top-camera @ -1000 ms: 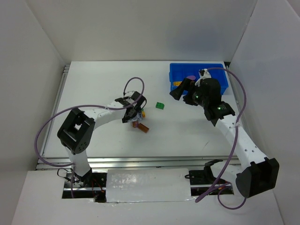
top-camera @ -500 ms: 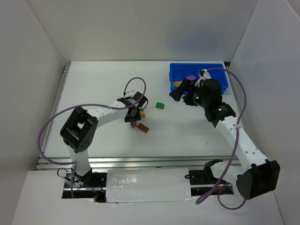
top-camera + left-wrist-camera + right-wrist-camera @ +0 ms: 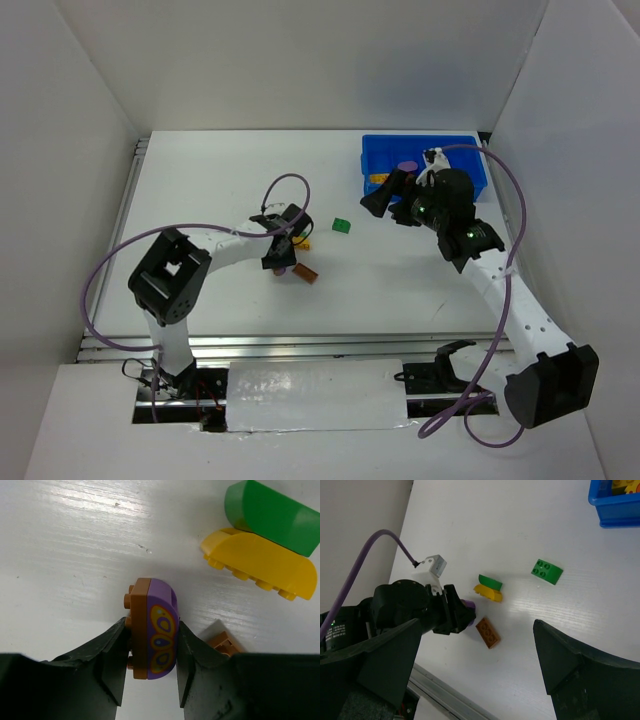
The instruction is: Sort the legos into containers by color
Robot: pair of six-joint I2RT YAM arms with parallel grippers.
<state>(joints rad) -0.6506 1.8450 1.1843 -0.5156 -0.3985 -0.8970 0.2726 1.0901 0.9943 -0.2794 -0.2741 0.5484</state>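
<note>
My left gripper point(image 3: 151, 626) is shut on a purple patterned brick stacked on a brown-orange plate point(image 3: 152, 630), low on the table; in the top view the gripper point(image 3: 281, 257) covers it. A yellow curved brick point(image 3: 260, 562) with a green curved brick point(image 3: 272, 510) on it lies just beyond. A loose brown-orange brick point(image 3: 307, 273) lies beside the gripper. A green square brick point(image 3: 342, 226) lies mid-table. My right gripper point(image 3: 383, 197) is open and empty, hovering near the blue tray point(image 3: 470, 150), which holds a round purple brick point(image 3: 406, 165) and yellow bricks point(image 3: 378, 178).
White walls enclose the table on three sides. A metal rail point(image 3: 300, 345) runs along the near edge. The right wrist view shows the green square brick point(image 3: 546, 571), the loose brown-orange brick point(image 3: 488, 632) and a tray corner point(image 3: 615, 515).
My left gripper has shifted slightly toward the near edge and turned, settling round the purple and brown brick. The right arm has barely moved.
</note>
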